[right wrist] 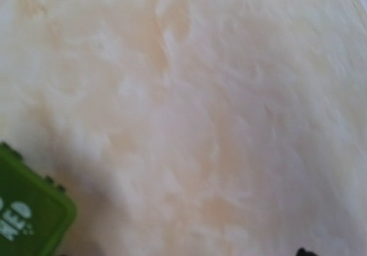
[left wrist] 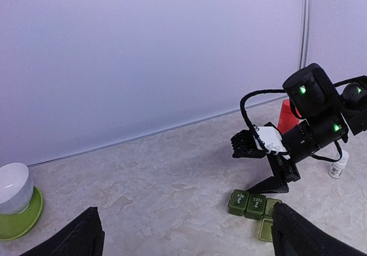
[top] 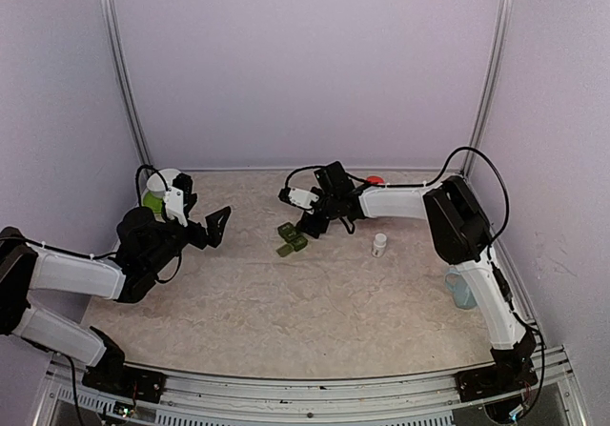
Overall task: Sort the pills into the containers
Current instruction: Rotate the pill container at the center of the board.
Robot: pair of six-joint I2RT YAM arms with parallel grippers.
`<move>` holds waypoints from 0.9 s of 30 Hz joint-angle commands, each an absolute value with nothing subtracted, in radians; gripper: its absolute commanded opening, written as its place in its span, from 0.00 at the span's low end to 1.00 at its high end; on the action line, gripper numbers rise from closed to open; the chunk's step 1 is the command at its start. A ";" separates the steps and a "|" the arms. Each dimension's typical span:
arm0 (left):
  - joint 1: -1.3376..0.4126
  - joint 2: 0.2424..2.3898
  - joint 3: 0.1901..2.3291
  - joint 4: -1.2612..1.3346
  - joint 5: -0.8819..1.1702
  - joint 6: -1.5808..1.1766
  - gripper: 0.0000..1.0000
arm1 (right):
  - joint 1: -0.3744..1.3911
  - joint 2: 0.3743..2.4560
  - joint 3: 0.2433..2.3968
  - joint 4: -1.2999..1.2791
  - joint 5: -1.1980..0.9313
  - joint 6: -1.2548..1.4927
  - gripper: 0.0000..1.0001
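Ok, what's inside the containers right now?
Two compartments of the containers have shut lids, so their insides are hidden. The end one is open, its lid folded out. No pill shows in it, but the view is too small to be sure.

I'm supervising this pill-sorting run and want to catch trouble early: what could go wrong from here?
The right gripper hangs close by the small dark green strip of three square pill containers; a careless move might shove the strip or knock its one seemingly open lid. The small white pill bottle stands upright near the right arm, so a sweep could tip it.
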State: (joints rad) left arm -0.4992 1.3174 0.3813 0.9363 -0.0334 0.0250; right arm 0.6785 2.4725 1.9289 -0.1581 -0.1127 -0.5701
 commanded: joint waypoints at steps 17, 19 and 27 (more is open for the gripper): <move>-0.492 1.315 0.388 0.974 -0.194 -0.066 0.99 | 0.678 2.239 1.701 -0.041 -0.022 -0.434 0.92; -0.494 1.320 0.420 0.931 -0.228 -0.107 0.99 | 0.668 2.165 1.630 0.000 0.002 -0.386 0.94; -0.487 1.313 0.408 0.896 -0.193 -0.173 0.99 | 0.587 1.969 1.455 0.065 0.061 -0.198 0.99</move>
State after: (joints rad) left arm -0.4980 1.3212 0.4339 0.8864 -0.1841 -0.1234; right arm 0.6392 2.0544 1.5154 -0.0071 0.0074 -0.3294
